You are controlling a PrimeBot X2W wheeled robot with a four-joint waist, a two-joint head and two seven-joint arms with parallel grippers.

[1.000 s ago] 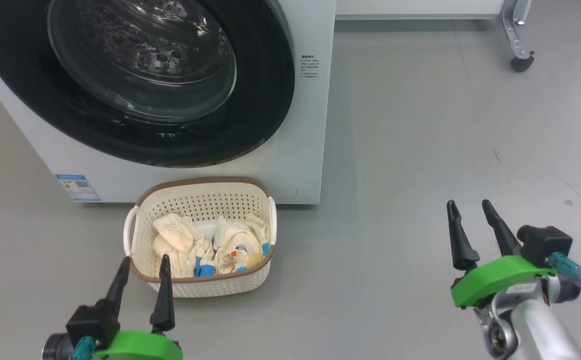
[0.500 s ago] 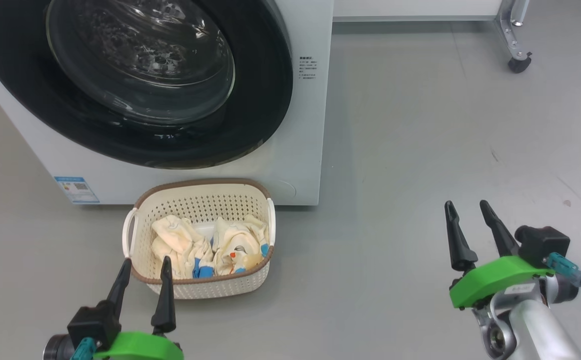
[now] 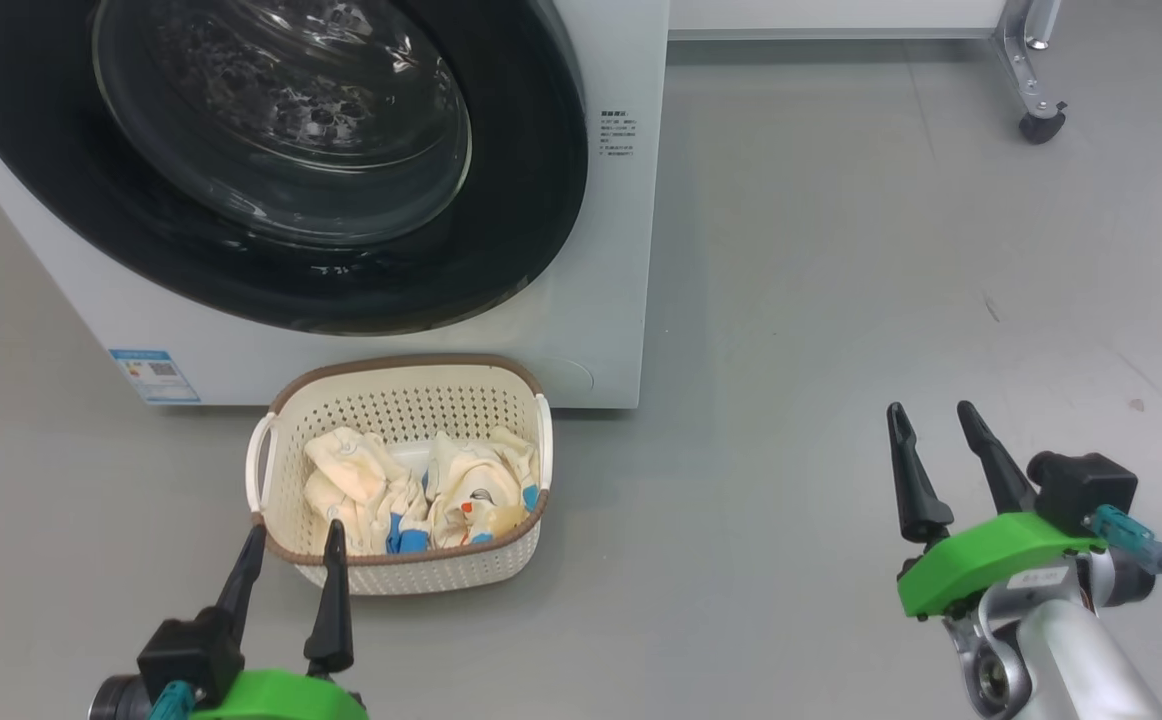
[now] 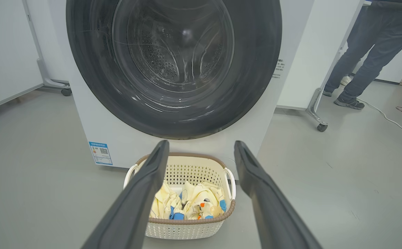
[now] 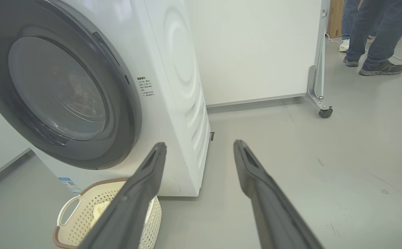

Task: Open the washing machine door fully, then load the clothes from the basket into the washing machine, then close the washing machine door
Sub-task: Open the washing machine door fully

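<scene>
Head view looks down on a grey floor (image 3: pixel 791 350) with the big white washing machine (image 3: pixel 601 250) at the back left. Its round washing machine door (image 3: pixel 521 200) is shut flat against the front, with a wide black rim and clear glass in the middle. Behind and to the right of the machine stands a white board (image 5: pixel 256 52) on a metal leg with a little black wheel (image 5: pixel 325 112). A person's legs (image 5: pixel 377 31) in blue trousers and dark shoes stand past that board, well apart from the machine. The basket (image 3: pixel 401 362) sits on the floor just in front of the machine, right under the bottom of the door. The clothes (image 3: pixel 361 485) lie inside the basket in a soft yellow heap with bits of blue. The left gripper (image 3: pixel 297 528) is low at the near left side of the basket, its two dark fingers spread wide and holding nothing. The right gripper (image 3: pixel 931 407) is over bare floor far off to the right, also spread wide and holding nothing. A small blue sticker (image 3: pixel 156 375) is on the machine's lower left front.
</scene>
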